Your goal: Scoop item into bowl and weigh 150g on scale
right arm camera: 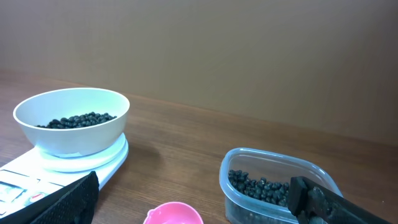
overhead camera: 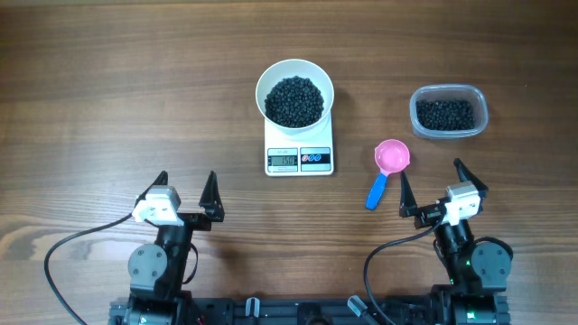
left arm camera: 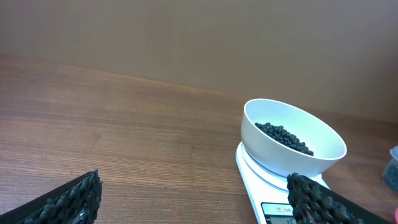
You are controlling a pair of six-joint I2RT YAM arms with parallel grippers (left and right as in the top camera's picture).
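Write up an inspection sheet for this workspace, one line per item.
Surface: brown wood-grain table, no spills seen.
Job's things: round white bowl sits on small white digital scale, holding tiny black beads; more beads in clear plastic tub.
Clutter: pink scoop with blue handle lying on the table, empty.
Grippers: left gripper and right gripper open, holding nothing.
Cables: black cables loop beside the arm bases.
Surroundings: plain brown wall.
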